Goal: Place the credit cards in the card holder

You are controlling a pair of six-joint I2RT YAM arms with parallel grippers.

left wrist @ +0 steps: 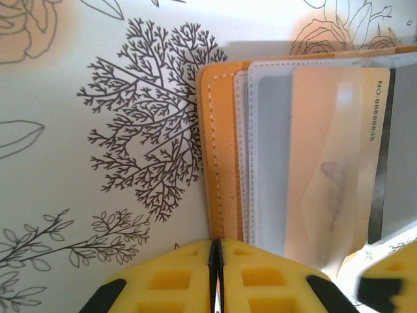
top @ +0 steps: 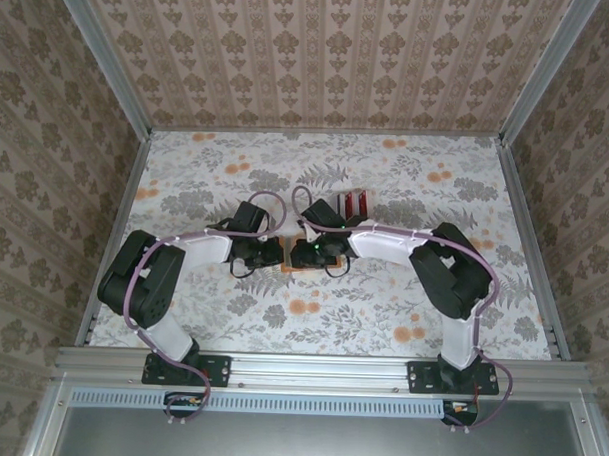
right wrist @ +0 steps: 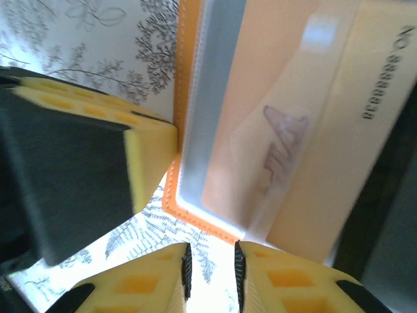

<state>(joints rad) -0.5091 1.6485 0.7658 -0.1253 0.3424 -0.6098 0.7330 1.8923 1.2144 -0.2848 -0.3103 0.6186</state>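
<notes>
Card [left wrist: 326, 130]: tan, numbered, lying partway inside a clear pocket [left wrist: 270, 163] of the holder [left wrist: 220, 150], numbered end out. Holder: orange, flat on the counter [left wrist: 65, 163], mid-counter between the two arms. Spare cards [top: 357, 204]: red and white, further back, well apart from it.

Left gripper [left wrist: 215, 277]: shut tight, tips at the holder's stitched edge; pinching or merely pressing it, cannot tell. Right gripper [right wrist: 212, 277]: jaws a narrow slit apart, nothing between them, one finger just at the card's free end, seemingly set to push.

Risks, as judged:
- Off the pocket's line, a push likely to cock the card and jam a corner at the mouth.
- Finger apt to skid over so thin an edge.
- With a weak hold on the left, holder likely to slide or turn with the push, card going no deeper.
- With too much force, card apt to buckle.
</notes>
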